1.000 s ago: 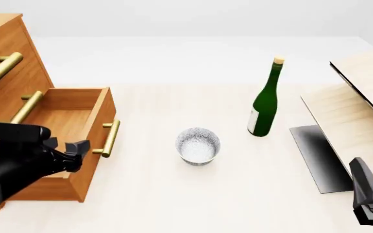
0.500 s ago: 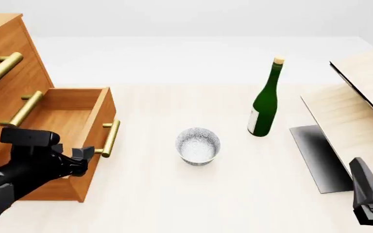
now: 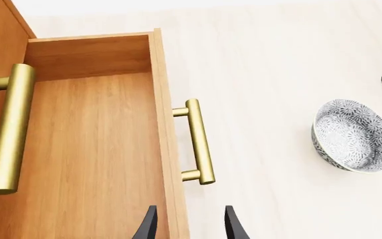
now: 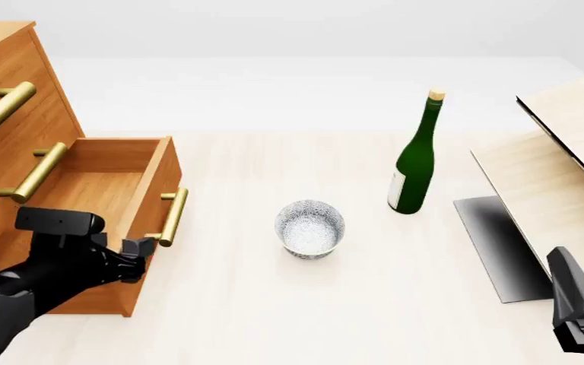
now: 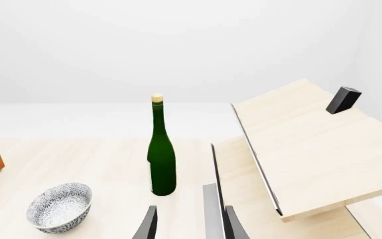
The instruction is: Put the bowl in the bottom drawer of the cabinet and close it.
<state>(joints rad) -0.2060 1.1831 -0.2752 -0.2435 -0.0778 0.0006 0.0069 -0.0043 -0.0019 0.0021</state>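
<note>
**Bowl stands free on the surface, beside the open bottom drawer**

The small round white-grey bowl with a fine lace-like speckle (image 4: 310, 228) stands upright on the pale wood surface (image 4: 271, 319), apart from everything, between the orange-brown wooden three-drawer cabinet (image 4: 13, 99) and the tall green glass bottle with a cork (image 4: 415, 156). The bottom drawer (image 4: 109, 190), a plain wooden box with a brass bar handle (image 4: 173, 217), is pulled out and has nothing in it.

The left claw (image 4: 138, 249) hovers at the drawer's front corner, released, its two dark fingers parted with nothing between them. The right claw (image 5: 185, 224) sits low at the near right, also released and holding nothing.

The bowl looks like glazed ceramic: rigid, light, probably slippery and liable to chip if dropped. Its thin rim seems the best hold, one finger inside and one outside the wall, pinched from above. A sideways approach would likely just push it along the surface.
</note>
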